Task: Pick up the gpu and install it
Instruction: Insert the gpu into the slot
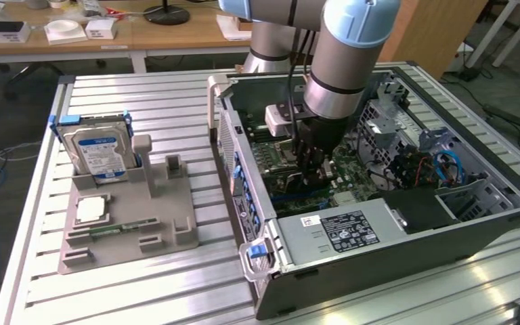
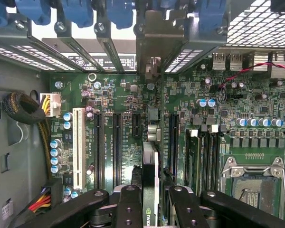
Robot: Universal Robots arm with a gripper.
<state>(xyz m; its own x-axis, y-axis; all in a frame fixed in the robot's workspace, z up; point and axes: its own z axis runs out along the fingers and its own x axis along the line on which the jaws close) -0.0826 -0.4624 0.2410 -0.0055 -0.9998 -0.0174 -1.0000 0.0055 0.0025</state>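
Observation:
The gpu (image 2: 150, 161) stands on edge over the green motherboard (image 2: 114, 95), in line with the long black expansion slots. Its silver bracket (image 2: 156, 42) sits against the case's rear slot openings, below the blue latches. My gripper (image 2: 149, 194) is shut on the card, with a black finger (image 2: 128, 204) on either side of its upper edge. In the exterior view my gripper (image 1: 314, 169) reaches straight down into the open computer case (image 1: 378, 230), and its body hides the card. Whether the card's edge is seated in a slot I cannot tell.
On the exterior view's left, a grey holder tray (image 1: 129, 223) carries a hard drive (image 1: 100, 150), a processor chip (image 1: 91, 208) and a memory stick (image 1: 116, 229). Inside the case are the power supply (image 1: 332, 233), the processor socket (image 2: 251, 180), a white slot (image 2: 77, 147) and a cable bundle (image 2: 23, 107).

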